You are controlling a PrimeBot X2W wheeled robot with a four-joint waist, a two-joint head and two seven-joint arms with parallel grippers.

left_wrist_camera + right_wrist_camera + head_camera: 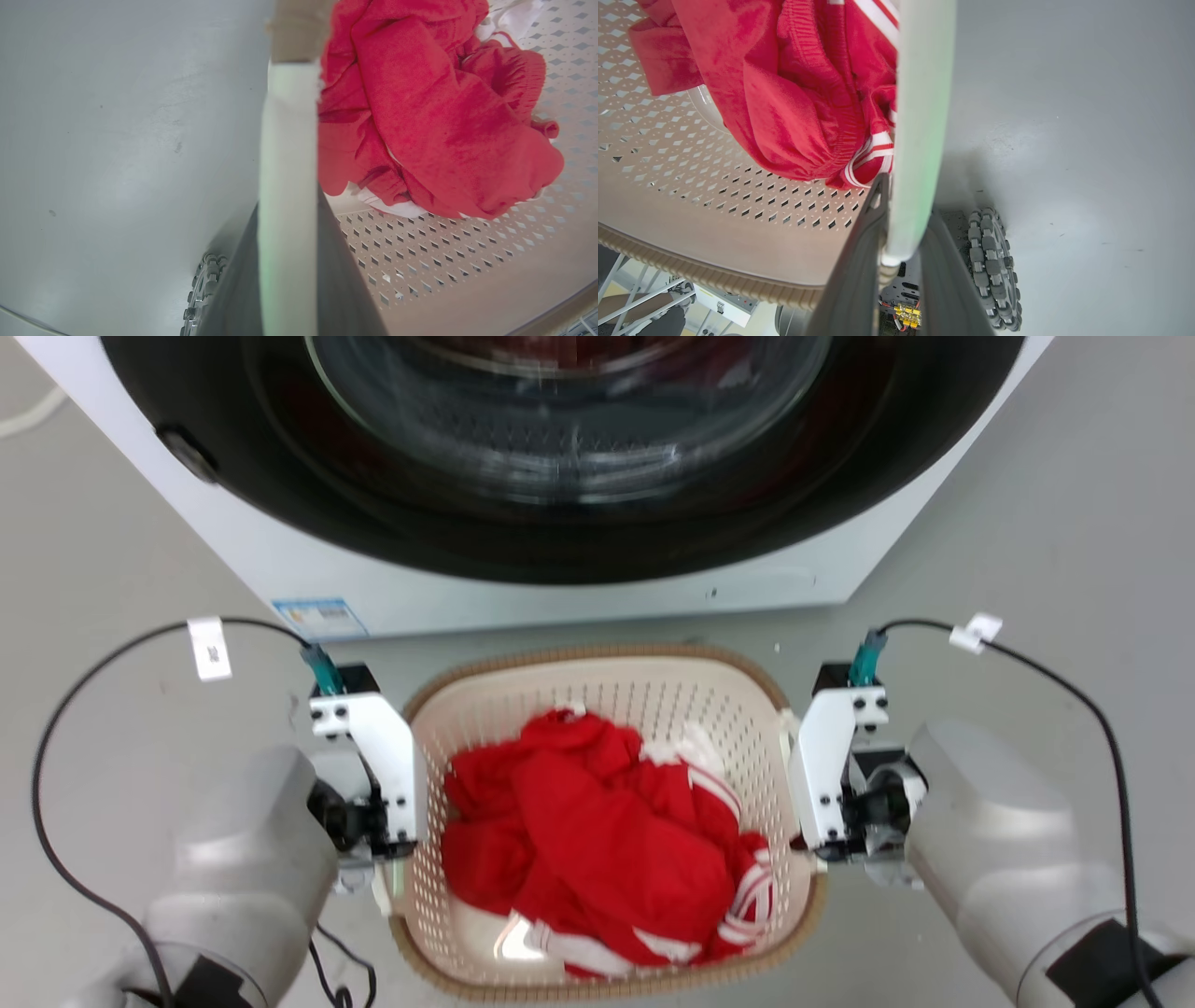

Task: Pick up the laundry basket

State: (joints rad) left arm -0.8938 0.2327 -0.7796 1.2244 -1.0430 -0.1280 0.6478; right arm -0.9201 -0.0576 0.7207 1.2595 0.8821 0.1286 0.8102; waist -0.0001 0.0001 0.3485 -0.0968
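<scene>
Fingers (341, 289) seemingly clamp laundry basket's (607, 695) edge handles (920, 116); bare floor (1074, 523) outside.

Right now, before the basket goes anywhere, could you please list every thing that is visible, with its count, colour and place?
laundry basket: one, cream with brown rim, in front of the washing machine
handles: two, white, one on each side of the basket
clothes: one heap, red with white stripes, inside the basket
washing machine: one, white with a dark round door, beyond the basket
sticker: one, blue and white, low on the machine's front
floor: grey, all around
cables: two, black, one looping from each wrist
roller wheel: grey, on the floor, below the basket's right handle
left hand: dark fingers, shut on the left handle
right hand: dark fingers, shut on the right handle
</scene>
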